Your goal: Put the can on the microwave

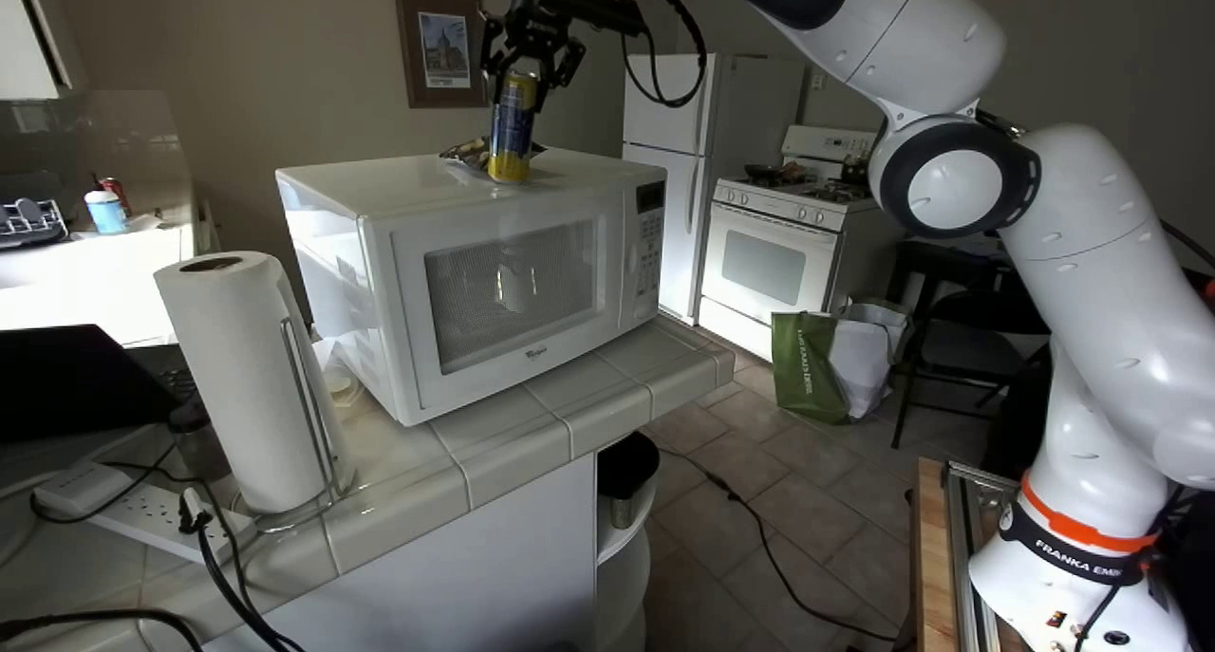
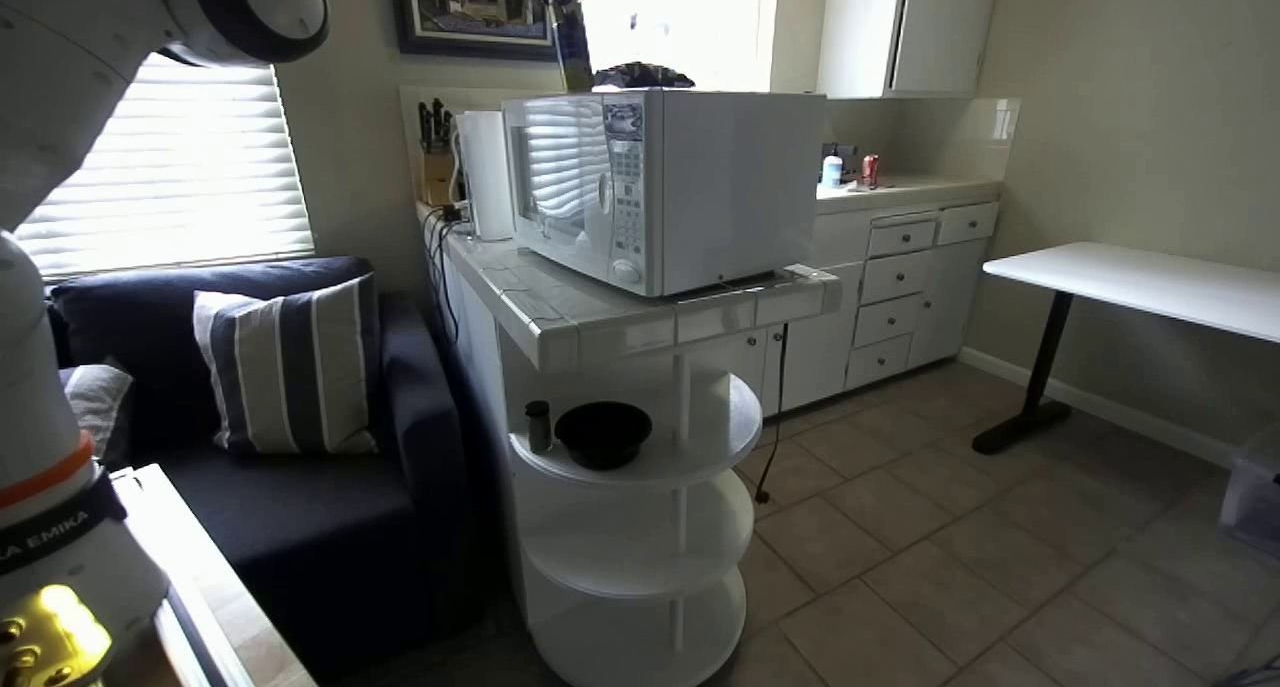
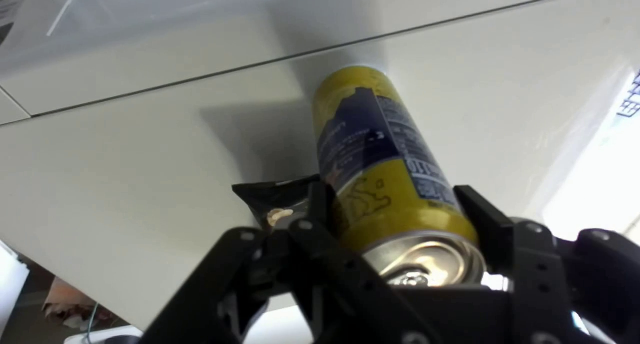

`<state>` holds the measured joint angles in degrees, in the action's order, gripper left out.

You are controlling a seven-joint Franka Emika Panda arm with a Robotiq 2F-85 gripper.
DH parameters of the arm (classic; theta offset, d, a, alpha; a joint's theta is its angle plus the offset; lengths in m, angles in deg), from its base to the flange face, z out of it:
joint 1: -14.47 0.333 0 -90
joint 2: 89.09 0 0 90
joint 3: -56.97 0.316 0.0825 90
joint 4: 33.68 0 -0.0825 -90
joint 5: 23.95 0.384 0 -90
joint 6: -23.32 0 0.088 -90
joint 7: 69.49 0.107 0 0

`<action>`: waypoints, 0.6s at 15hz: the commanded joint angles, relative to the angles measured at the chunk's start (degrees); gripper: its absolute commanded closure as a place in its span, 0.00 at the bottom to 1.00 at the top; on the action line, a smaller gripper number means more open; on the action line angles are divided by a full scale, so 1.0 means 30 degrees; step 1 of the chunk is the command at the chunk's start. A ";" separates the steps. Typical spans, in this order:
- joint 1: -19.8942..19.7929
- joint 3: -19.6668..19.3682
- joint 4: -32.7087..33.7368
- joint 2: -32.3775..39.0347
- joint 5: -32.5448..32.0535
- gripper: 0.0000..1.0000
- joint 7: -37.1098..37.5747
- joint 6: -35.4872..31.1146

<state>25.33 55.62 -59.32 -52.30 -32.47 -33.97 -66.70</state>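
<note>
The yellow-gold can (image 1: 514,132) with a dark blue band is over the microwave's top, near its front edge. It leans slightly, and its base is at or just above the surface; I cannot tell if it touches. The can also shows in the wrist view (image 3: 367,133) and, with its base partly hidden, in an exterior view (image 2: 575,52). My gripper (image 1: 517,97) is shut on the can's upper part, with a finger on each side in the wrist view (image 3: 392,196). The white microwave (image 1: 607,253) stands on the tiled counter; it also shows in an exterior view (image 2: 735,182).
A dark snack bag (image 1: 463,154) lies on the microwave's top right beside the can, also in the wrist view (image 3: 275,199). A paper towel roll (image 1: 237,377) stands on the counter (image 1: 541,415) beside the microwave. A fridge (image 1: 664,187) and a stove (image 1: 769,253) are behind.
</note>
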 commanded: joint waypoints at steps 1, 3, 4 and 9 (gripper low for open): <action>-0.0110 -0.0179 -0.0006 -0.0017 0.0638 0.29 0.0323 -0.0274; -0.0099 -0.0228 -0.0003 -0.0014 0.0596 0.06 0.0402 -0.0311; -0.0079 -0.0252 0.0014 -0.0028 0.0564 0.01 0.0423 -0.0330; 0.0135 -0.0103 -0.0316 -0.0383 0.0772 0.00 0.0410 0.0759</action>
<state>25.26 55.45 -59.20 -52.33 -32.14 -33.54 -67.28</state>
